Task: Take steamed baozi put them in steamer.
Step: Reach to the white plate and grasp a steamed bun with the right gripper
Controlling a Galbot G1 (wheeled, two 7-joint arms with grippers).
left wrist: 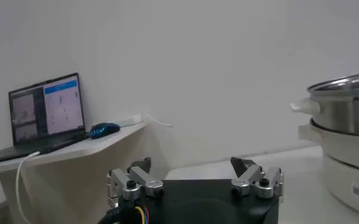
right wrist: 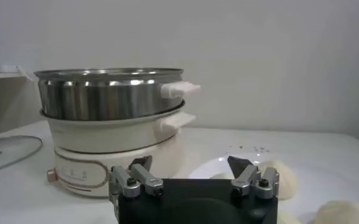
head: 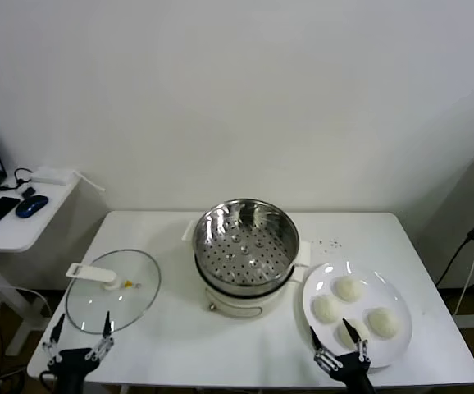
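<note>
Table: carries everything ahead of both end effectors.
Steamer: empty, ahead-left of right end effector.
Baozi: all four on plate, just beyond it.
Right end effector: wide open, empty.
Left end effector: open, idle beside lid.
Progress: nothing moved yet.

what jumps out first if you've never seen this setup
The shiny steamer stands empty mid-table, its perforated floor bare. To its right a white plate holds four baozi, and to its left lies the glass lid. At the near edge the left gripper and right gripper wait open.
</note>
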